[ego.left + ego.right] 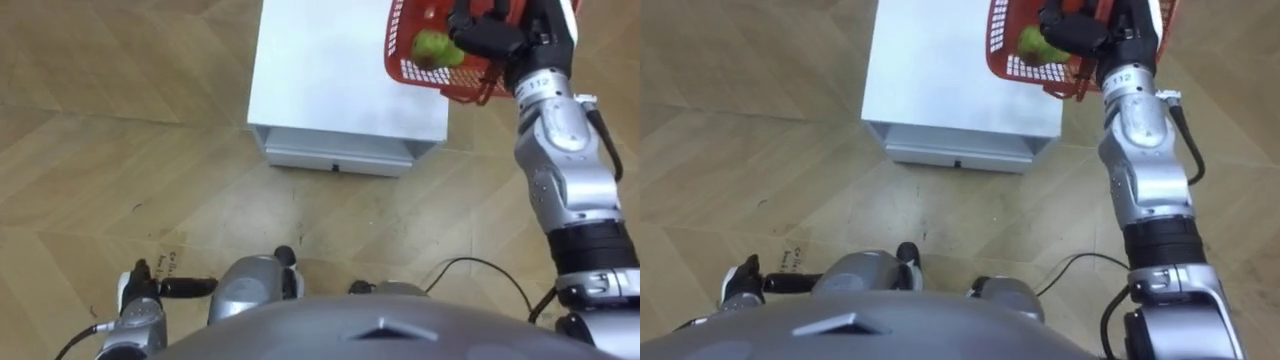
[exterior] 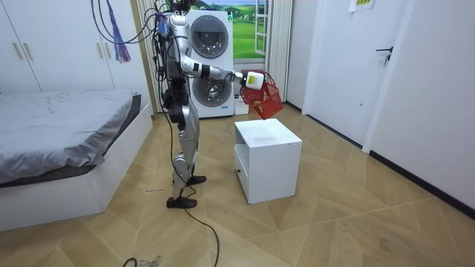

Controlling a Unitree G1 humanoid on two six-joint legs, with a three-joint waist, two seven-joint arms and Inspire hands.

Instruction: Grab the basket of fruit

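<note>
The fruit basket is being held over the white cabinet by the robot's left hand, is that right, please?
Not quite: the right hand holds the fruit basket over the white cabinet, as the left eye view shows; the left hand hangs low.

Humanoid robot: rounded silver-grey arm shells linked by black cylindrical joints; black right hand (image 1: pixel 490 35) bearing a white wrist tag; black left hand (image 1: pixel 160 288); thin black forearm cable.
</note>
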